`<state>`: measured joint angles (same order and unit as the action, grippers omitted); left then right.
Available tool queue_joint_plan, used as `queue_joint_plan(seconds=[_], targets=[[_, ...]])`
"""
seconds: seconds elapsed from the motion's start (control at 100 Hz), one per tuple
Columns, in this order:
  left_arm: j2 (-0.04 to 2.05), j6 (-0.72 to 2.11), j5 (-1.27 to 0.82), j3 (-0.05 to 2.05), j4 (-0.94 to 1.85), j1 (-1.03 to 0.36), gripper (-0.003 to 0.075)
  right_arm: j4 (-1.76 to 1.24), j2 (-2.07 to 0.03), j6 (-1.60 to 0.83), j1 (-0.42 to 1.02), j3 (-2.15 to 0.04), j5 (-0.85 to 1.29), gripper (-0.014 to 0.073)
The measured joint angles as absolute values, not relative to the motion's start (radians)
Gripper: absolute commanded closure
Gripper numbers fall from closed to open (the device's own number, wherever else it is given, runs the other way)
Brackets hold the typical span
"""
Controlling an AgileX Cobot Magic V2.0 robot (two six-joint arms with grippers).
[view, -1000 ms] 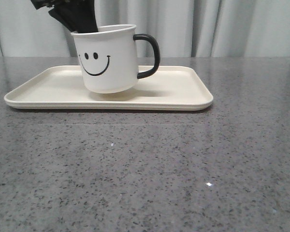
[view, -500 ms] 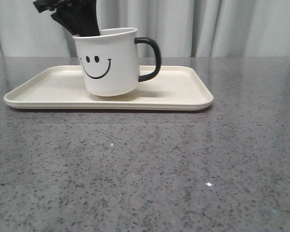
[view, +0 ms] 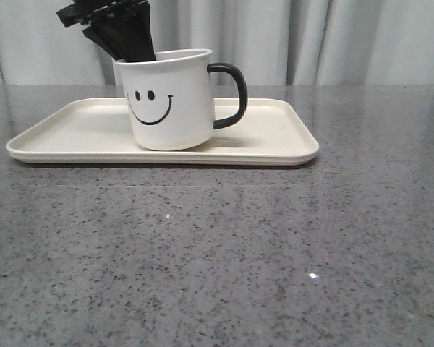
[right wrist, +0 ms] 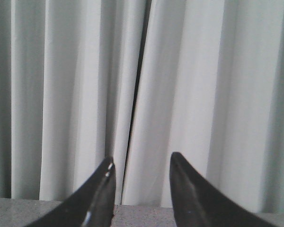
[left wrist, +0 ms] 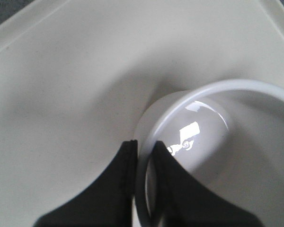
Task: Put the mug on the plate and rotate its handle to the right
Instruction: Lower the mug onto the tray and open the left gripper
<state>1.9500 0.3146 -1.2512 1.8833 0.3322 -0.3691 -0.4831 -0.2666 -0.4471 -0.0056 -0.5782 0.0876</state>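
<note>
Step in hand: release after placement.

Mug (view: 170,100) upright on plate (view: 72,134), near plate centre, base apparently flat on plate floor. Handle (view: 231,95) pointing right in front view; smiley face toward camera. Judged: placement and orientation both met, release outstanding.

Left hand (left wrist: 143,187) closed on mug rim at the back-left side: one finger inside the wall, one outside, wall pinched between them. Right hand (right wrist: 142,189) partly open, holding nothing, aimed at curtain (right wrist: 75,94), well clear of the work.

Procedure, as judged from present state:

1. Confirm full base contact before opening. No gap visible under the base in front view; far side of the base hidden.
2. Open left hand gently and evenly. Uneven opening likely to drag the rim sideways and tilt the mug or turn the handle off its heading.
3. Withdraw straight up along the mug wall until the inner finger clears the rim. Any sideways travel while inside risks hooking the wall.
4. Keep away from the handle side during retreat.
5. Leave right hand parked; no part in this step.

Hazard: smooth mug on smooth plate, so likely to slide or twist under a light nudge.
</note>
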Motion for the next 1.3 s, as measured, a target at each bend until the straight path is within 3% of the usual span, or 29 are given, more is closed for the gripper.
queue_joint_plan(seconds=[0.18,0.37,0.5,0.88,1.3], targets=[[1.95,0.315,-1.251,1.883,0.338,-0.369,0.0725,-0.483,-0.267,-0.447,-0.006,-0.578,0.088,0.0295],[1.95,0.315,-1.251,1.883,0.344,-0.369,0.061,-0.483,-0.267,-0.447,-0.006,-0.578,0.088,0.0295],[1.95,0.315,-1.249,1.883,0.346,-0.369,0.0571,-0.483,-0.267,-0.447,-0.006,-0.578,0.088,0.0295],[1.95,0.315,-1.249,1.892,0.346,-0.369,0.056,-0.483,-0.267,-0.447,-0.006,-0.578,0.088,0.0295],[1.95,0.276,-1.251,2.047,0.344,-0.369,0.0557,-0.483,-0.267,-0.447,-0.006,-0.578,0.088,0.0295]])
